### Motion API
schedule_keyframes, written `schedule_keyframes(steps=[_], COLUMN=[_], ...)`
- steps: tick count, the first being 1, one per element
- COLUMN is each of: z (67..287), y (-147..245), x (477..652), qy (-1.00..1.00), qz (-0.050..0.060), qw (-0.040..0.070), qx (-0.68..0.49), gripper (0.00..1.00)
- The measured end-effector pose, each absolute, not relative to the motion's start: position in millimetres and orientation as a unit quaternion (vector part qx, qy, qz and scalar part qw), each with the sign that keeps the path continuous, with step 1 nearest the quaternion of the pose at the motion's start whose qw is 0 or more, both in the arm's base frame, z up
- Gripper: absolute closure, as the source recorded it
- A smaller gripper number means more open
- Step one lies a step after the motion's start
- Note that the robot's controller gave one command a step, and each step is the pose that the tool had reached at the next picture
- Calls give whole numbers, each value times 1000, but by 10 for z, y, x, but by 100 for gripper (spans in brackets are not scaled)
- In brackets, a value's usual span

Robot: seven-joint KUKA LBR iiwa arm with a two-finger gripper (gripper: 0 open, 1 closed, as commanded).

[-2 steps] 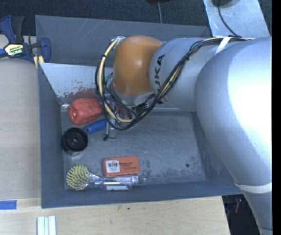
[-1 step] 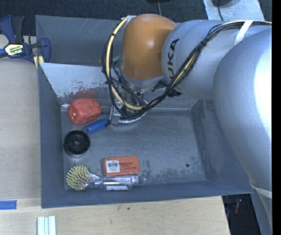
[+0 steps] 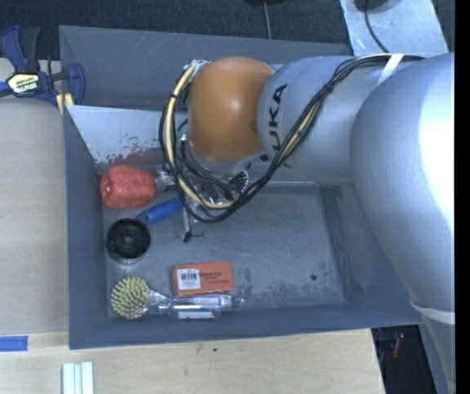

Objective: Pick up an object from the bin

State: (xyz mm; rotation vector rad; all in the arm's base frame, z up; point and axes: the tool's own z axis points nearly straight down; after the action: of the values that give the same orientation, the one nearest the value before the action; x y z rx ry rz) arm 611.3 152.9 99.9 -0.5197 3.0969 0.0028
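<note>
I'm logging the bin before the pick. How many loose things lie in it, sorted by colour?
Red: 1, the red lump
Blue: 1, the blue stick
Black: 1, the black disc
Orange: 1, the orange box with a barcode label
Yellowish bristles, clear handle: 1, the brush
Total: 5

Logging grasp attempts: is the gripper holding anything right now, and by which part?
Cannot be told. The gripper hangs low beside the blue piece and red lump, mostly hidden under the arm's cables.
</note>
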Motion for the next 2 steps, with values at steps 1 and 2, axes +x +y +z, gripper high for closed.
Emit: schedule_keyframes(steps=[1, 2], z=[707, 721], y=[1427, 1471], x=[6143, 6148], qy=[1000, 997], qz=[1, 2], qw=[6, 6], qx=[-13, -80], gripper=[0, 100])
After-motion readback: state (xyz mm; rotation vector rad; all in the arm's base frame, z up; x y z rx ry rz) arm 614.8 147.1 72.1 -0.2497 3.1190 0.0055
